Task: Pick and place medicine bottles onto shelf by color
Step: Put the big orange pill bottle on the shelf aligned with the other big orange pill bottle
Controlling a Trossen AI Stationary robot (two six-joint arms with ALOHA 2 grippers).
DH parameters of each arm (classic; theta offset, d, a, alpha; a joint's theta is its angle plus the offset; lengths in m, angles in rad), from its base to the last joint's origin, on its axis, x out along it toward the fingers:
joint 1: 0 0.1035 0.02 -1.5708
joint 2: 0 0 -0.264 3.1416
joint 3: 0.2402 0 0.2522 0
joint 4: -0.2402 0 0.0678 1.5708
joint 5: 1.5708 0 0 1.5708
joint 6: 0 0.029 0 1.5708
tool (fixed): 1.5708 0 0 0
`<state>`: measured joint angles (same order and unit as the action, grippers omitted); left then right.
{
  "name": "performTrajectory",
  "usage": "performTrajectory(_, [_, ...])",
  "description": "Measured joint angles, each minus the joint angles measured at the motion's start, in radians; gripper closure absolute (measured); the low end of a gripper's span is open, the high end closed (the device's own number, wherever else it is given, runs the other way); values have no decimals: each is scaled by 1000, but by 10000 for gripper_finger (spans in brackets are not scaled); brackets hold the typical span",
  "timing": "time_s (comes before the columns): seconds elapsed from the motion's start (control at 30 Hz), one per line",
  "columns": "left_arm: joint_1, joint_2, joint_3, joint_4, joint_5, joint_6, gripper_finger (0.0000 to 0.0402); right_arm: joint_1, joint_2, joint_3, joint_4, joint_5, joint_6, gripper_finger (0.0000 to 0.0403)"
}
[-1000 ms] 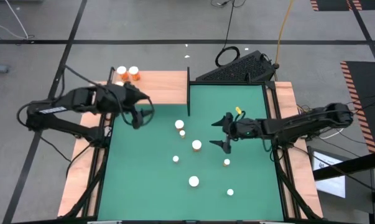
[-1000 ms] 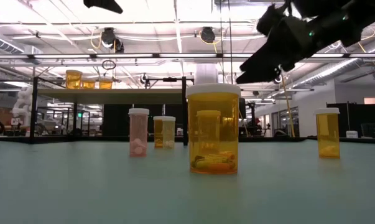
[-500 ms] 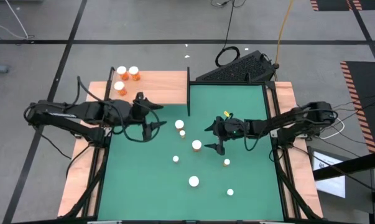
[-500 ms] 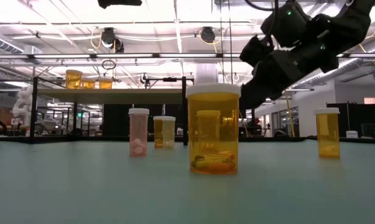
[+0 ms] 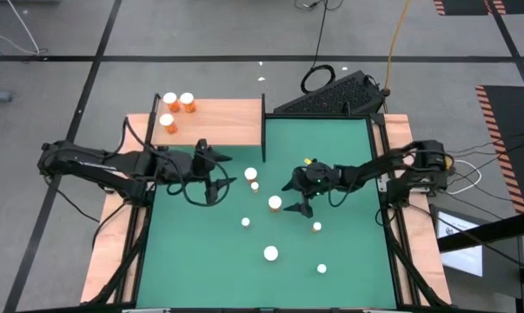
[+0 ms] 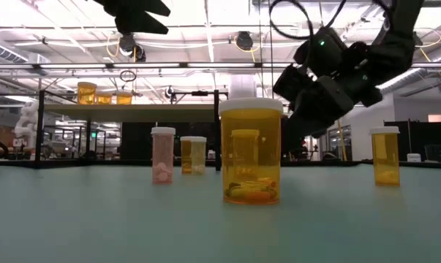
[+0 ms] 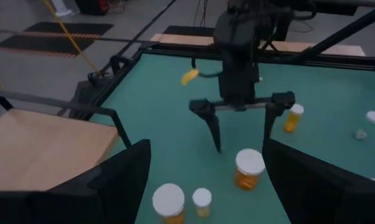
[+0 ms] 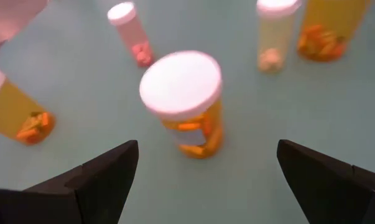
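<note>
As poised: right gripper (image 5: 294, 199) above bottle (image 5: 275, 203)

A green mat (image 5: 209, 261) covers the table. At twelve o'clock beyond it lies a black keyboard (image 5: 329, 96), a yellow cable (image 5: 399, 39) trailing toward one o'clock.

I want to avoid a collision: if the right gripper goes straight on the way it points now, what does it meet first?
Most likely the large orange medicine bottle with the round white cap, upright on the green mat. It stands centred ahead of the open right gripper, not yet between its fingers; depth is uncertain.
</note>
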<state>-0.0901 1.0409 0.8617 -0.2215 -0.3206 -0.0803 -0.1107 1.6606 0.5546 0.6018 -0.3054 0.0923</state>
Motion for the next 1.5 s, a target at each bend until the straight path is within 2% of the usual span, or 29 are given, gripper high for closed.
performTrajectory(0.37, [31,0,-1,17,0,19,94,20,218,156,11,-44,-60,26])
performTrajectory(0.67, [31,0,-1,17,0,35,94,25,249,163,31,-40,-163,28])
performTrajectory(0.77, [31,0,-1,18,0,34,94,27,250,163,32,-37,-185,48])
performTrajectory(1.03, [31,0,-1,21,0,26,94,28,251,163,21,-30,-214,148])
performTrajectory(1.17, [31,0,-1,28,0,19,94,28,251,163,1,-33,-233,181])
performTrajectory(1.33, [31,0,-1,28,0,19,94,28,249,153,-39,-36,-240,198])
performTrajectory(1.5, [31,0,-1,27,0,18,94,32,250,119,-16,16,-214,184])
